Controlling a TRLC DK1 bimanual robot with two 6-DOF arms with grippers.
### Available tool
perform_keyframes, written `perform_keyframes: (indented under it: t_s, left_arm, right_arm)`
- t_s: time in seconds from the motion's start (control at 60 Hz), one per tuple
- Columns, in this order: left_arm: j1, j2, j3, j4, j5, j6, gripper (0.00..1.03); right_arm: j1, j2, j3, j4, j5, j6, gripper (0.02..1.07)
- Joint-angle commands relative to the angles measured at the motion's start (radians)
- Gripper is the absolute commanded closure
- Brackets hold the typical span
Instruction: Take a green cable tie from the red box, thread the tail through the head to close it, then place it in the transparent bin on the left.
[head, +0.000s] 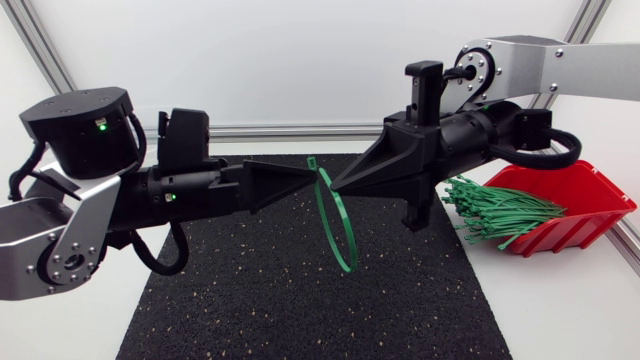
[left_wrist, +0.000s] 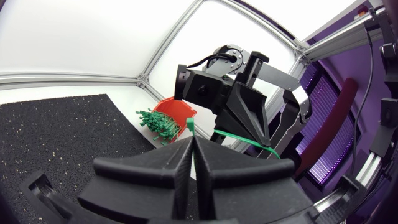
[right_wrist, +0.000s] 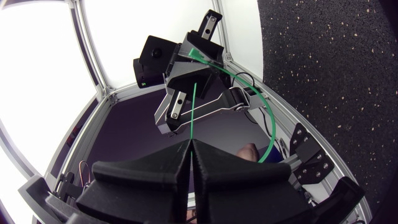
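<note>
Above the black mat (head: 260, 300) my two grippers meet tip to tip in mid-air. The left gripper (head: 310, 181) is shut on a green cable tie (head: 340, 228) just below its head, which sticks up past the fingertips (left_wrist: 189, 127). The right gripper (head: 337, 184) is shut on the same tie's tail (right_wrist: 194, 106), which runs straight ahead to the left gripper. Between them the strap hangs down in a loop. Whether the tail passes through the head I cannot tell. The red box (head: 575, 200) at the right holds several green ties (head: 500, 210). No transparent bin is in view.
The mat covers the middle of the white table (head: 560, 310). An aluminium frame rail (head: 280, 130) runs along the back. The right arm's body (head: 470, 135) stands above the space between the mat and the red box.
</note>
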Motion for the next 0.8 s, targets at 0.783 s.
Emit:
perform_keyframes:
  t_s: [0.783]
  left_arm:
    - [-0.046,-0.033,-0.04,0.026,0.007,-0.004,0.99]
  right_arm:
    - [0.004,0.019,0.027,-0.152,-0.042,-0.011,1.01]
